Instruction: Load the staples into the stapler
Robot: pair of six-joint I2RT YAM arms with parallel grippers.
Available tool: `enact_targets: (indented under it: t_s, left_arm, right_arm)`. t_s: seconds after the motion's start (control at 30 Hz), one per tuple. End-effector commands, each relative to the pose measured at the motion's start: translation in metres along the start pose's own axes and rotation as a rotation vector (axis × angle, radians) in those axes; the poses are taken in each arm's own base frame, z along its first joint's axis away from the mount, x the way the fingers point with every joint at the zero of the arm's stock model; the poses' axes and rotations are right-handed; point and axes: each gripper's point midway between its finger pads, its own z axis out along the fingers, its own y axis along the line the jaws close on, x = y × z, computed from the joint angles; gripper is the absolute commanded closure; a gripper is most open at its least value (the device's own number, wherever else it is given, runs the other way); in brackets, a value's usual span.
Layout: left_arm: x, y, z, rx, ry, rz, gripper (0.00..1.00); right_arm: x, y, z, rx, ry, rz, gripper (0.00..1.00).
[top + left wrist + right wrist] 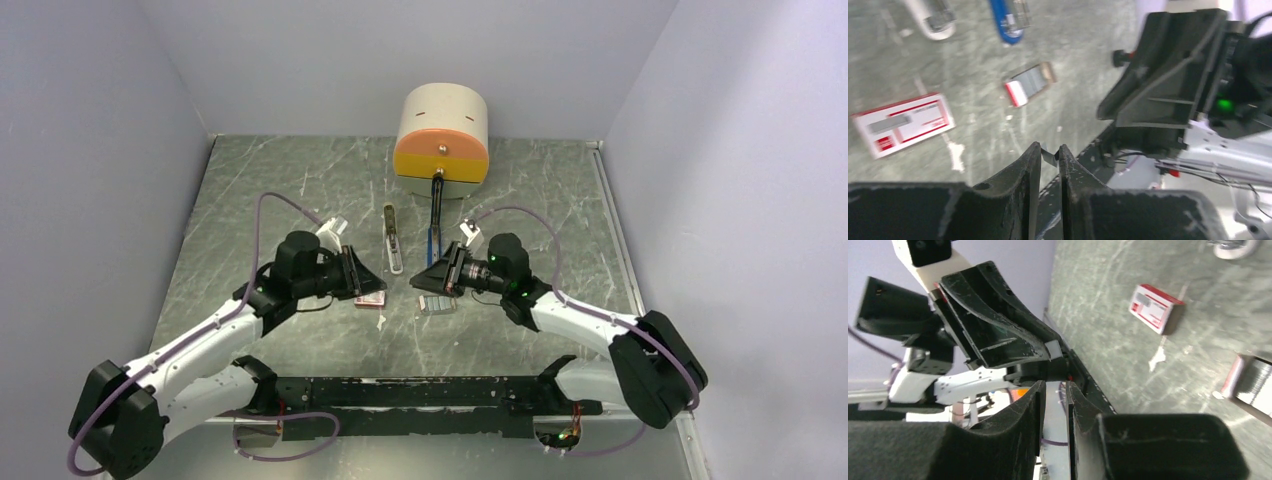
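Left end effector (1050, 149) is pinched nearly together on what looks like a thin grey staple strip (1049, 156). Right end effector (1055, 390) is slightly apart and empty, facing it mid-frame. The other staples (437, 305) lie on the counter (300, 180) at lower centre. Risk: the thin tip grip could let the strip twist or drop before the stapler (394, 248).

Two stapler pieces are counted (one white piece (393, 242), one blue piece (433, 240)), one red-and-white box (370, 299), one tray (1016, 94) of staples (1032, 80), one separate staple strip (1050, 157) and one orange-fronted drum (441, 140).
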Motion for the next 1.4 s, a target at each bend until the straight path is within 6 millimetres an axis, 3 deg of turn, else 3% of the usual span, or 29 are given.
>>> enact_targets:
  t_s: [0.0,0.17,0.47,0.77,0.97,1.23,1.37]
  left_arm:
    - [0.014,0.052,-0.008,-0.282,0.06,0.033,0.78]
    - [0.024,0.076,-0.007,-0.461,0.122,0.067,0.77]
    - [0.061,0.078,0.011,-0.722,0.292,0.287,0.76]
    - [0.092,0.082,0.033,-0.927,0.401,0.507,0.76]
    - [0.107,0.078,0.046,-0.93,0.432,0.549,0.72]
    - [0.118,0.072,0.056,-0.849,0.463,0.535,0.54]
    - [0.116,0.053,0.061,-0.758,0.441,0.524,0.47]
  right_arm:
    - [-0.014,-0.024,-0.005,0.159,-0.057,-0.083,0.75]
    - [-0.027,-0.04,-0.018,0.317,-0.115,-0.151,0.75]
    - [-0.048,-0.05,-0.044,0.479,-0.235,-0.212,0.76]
    - [-0.052,-0.057,-0.065,0.553,-0.304,-0.213,0.77]
    - [-0.053,-0.057,-0.071,0.563,-0.321,-0.215,0.77]
    - [-0.053,-0.058,-0.079,0.592,-0.332,-0.219,0.77]
    - [-0.049,-0.064,-0.079,0.623,-0.296,-0.224,0.76]
